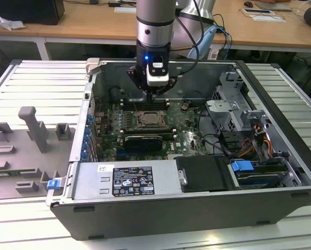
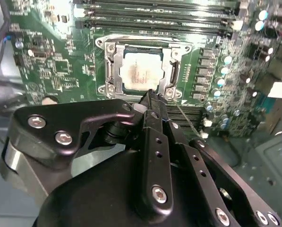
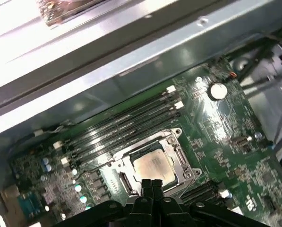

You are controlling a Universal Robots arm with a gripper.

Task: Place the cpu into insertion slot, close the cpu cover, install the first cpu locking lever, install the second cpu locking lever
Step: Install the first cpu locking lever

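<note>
Gripper with fingertips pressed together on nothing, close over the insertion slot, hiding its front edge in the first wrist view and its back edge in the second. Cpu seated in the slot, silvery face up, framed by the lowered cpu cover. Locking levers beside the slot hard to make out. Memory slots just beside the slot's front and back edges; green motherboard with low components on the remaining sides.
</note>
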